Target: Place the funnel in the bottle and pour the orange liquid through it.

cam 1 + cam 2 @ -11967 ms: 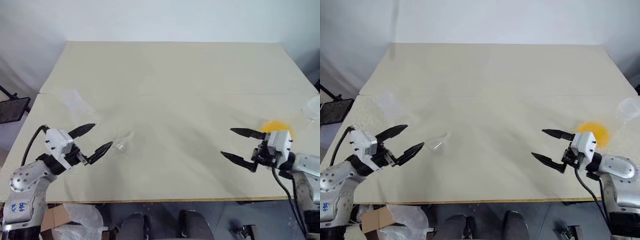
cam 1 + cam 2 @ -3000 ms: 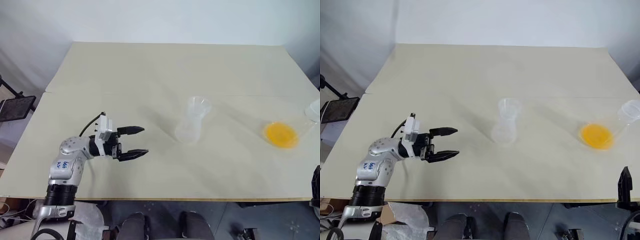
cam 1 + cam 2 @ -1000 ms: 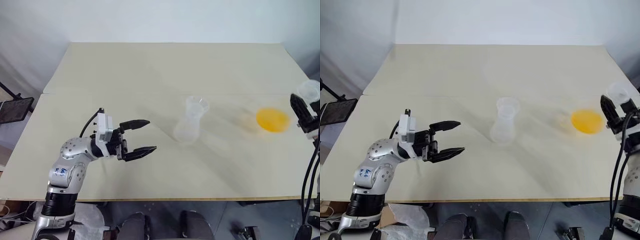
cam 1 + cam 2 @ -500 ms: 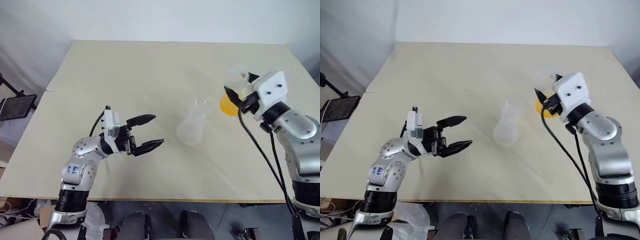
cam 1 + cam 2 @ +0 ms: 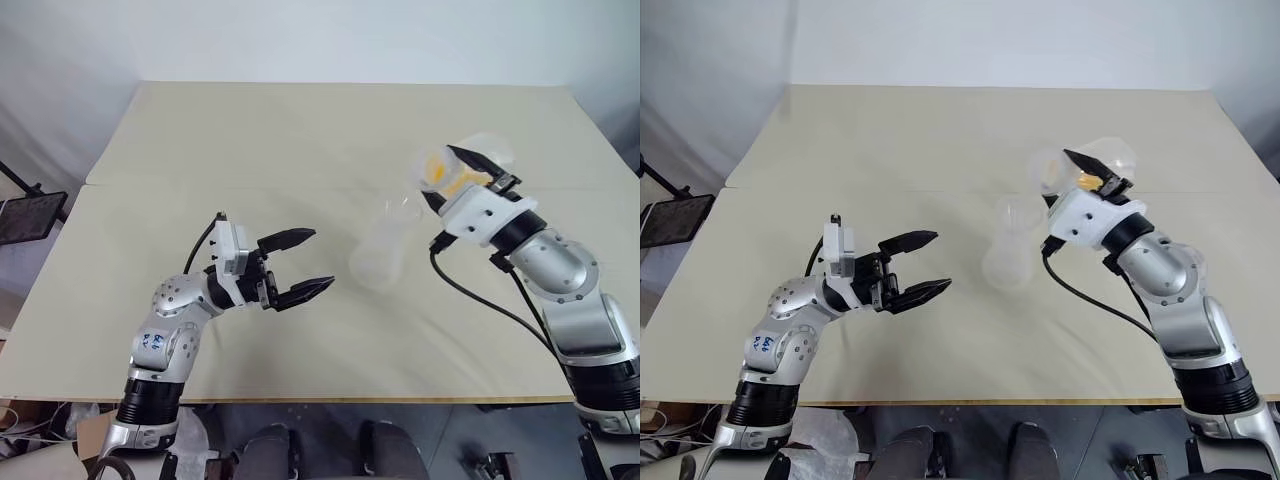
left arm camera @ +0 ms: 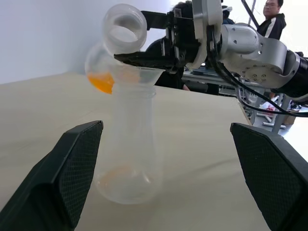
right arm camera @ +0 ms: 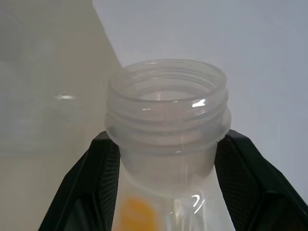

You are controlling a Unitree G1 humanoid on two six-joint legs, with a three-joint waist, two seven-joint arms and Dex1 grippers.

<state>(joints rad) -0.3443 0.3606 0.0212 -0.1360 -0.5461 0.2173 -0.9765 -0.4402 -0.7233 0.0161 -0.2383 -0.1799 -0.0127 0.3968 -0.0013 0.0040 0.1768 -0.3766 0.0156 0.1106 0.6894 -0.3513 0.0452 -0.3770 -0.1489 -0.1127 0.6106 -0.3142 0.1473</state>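
Progress: funnel (image 6: 139, 77) is already sitting in the mouth of the bottle (image 6: 129, 144), so that half is looking done. What's left is the actual pour, and going by the tilt I'd say it's just about getting started.
Orange liquid: it's pooling low in the wider clear flask (image 6: 113, 57) that the right arm is holding up, a bright orange blob (image 6: 102, 83) and the only real colour around. I can't tell whether any is running out of the mouth yet. There's a faint orange tint at the bottle's base, could be a little liquid or just a reflection.
Funnel and bottle: both clear and nearly vanishing against the desk (image 5: 300, 140); the bottle is standing upright near the desk's middle, wide base, narrow neck, funnel rim flaring out at the top.
Flask: it's hanging tipped over, right above and just beside the funnel, mouth angled toward it.
Right gripper (image 5: 470, 172): its fingers are clamping around the flask's neck just under the threaded rim.
Left gripper (image 5: 300, 265): its fingers are spread wide with nothing in them, hovering over the desk and pointing at the bottle, apart from it.
Watch out: the bottle isn't being steadied by anything, so a nudge from the flask could tip it.
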